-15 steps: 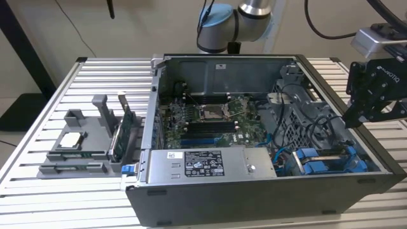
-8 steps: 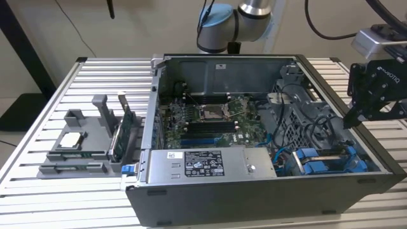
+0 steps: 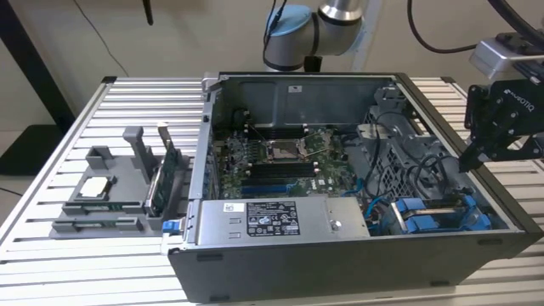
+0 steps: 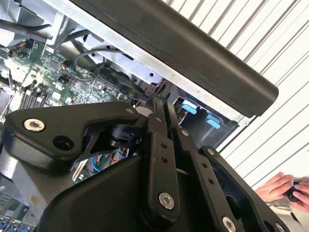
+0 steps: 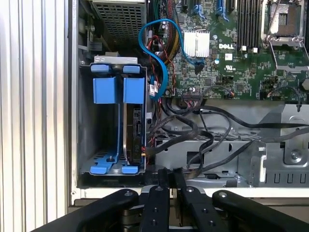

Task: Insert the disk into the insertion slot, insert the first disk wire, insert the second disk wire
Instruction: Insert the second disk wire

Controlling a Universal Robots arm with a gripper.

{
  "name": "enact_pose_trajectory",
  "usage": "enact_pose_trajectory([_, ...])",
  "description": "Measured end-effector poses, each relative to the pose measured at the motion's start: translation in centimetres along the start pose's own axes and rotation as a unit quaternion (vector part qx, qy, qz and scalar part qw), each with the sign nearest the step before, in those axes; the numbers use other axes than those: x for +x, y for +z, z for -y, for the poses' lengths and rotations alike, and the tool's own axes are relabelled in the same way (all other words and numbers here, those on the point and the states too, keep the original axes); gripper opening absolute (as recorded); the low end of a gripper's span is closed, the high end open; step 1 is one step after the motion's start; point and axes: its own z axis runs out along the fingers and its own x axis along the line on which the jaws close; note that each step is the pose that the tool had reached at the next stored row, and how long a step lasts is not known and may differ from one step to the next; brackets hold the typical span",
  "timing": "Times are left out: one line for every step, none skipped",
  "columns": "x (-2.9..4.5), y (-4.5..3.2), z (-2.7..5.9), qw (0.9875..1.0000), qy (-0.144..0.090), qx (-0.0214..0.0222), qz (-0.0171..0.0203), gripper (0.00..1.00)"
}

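Disk [image 5: 136, 137] seemingly sits in slot [image 5: 87, 121]; pincer [image 5: 169, 173] closed.

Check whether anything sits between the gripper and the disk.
Nothing visible does. The gripper hangs over the case rim, with open space down to the disk in its slot. Black cables crowd the disk's side, not the path.

This was a robotics lab bench: an open computer case [image 3: 340, 271] sat on a slatted aluminium table [image 3: 76, 268], a robot arm [image 3: 327, 25] mounted at the far edge, a grey parts fixture [image 3: 119, 167] on the exterior view's left.
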Motion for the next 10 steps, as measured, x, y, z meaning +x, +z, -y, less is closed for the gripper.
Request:
enact_pose_trajectory([0.00,0.00,0.00,1.0000,0.000,0.0000,0.0000,0.16])
enact_pose_trajectory([0.00,0.00,0.00,1.0000,0.000,0.0000,0.0000,0.16])
enact_pose_trajectory([0.00,0.00,0.00,1.0000,0.000,0.0000,0.0000,0.16])
enact_pose_trajectory([0.00,0.00,0.00,1.0000,0.000,0.0000,0.0000,0.16])
enact_pose_trajectory([0.00,0.00,0.00,1.0000,0.000,0.0000,0.0000,0.16])
enact_pose_trajectory([0.00,0.00,0.00,1.0000,0.000,0.0000,0.0000,0.16])
enact_pose_trajectory([0.00,0.00,0.00,1.0000,0.000,0.0000,0.0000,0.16])
enact_pose_trajectory([-0.01,-0.01,-0.01,1.0000,0.000,0.0000,0.0000,0.16])
enact_pose_trajectory([-0.01,-0.03,-0.03,1.0000,0.000,0.0000,0.0001,0.16])
enact_pose_trajectory([-0.01,-0.09,-0.07,1.0000,0.000,0.0000,-0.0001,0.16])
